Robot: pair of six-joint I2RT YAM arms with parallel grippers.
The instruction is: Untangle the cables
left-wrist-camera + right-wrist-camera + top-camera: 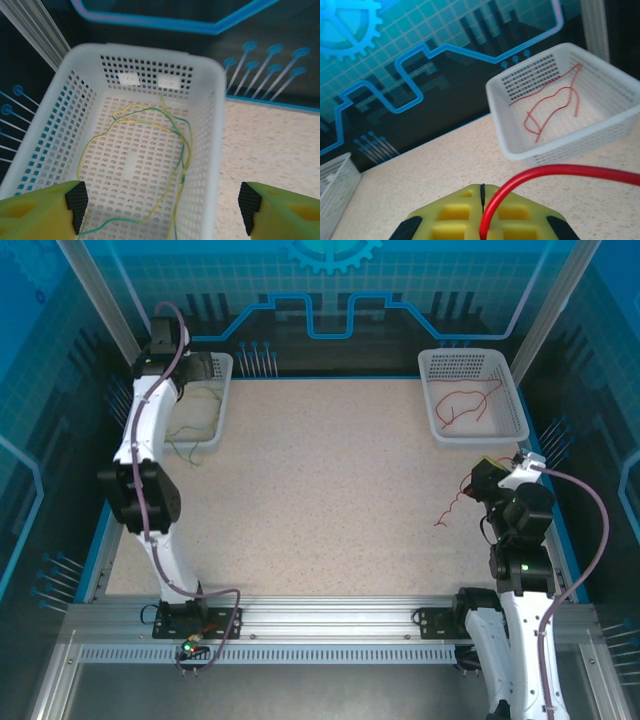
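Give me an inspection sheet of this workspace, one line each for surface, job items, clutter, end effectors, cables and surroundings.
Surface: speckled beige table.
Job's things: yellow and green cables lie in the left basket, one end seemingly over its near rim; two red cables lie in the right basket; a third red cable trails from the right end effector toward the table.
Clutter: nothing seen.
End effectors: left end effector open above the left basket, holding nothing; right end effector shut on the third red cable.
Cables: purple-grey arm cables run along both arms.
Surroundings: blue printed panels on the walls; aluminium rail at the near edge.
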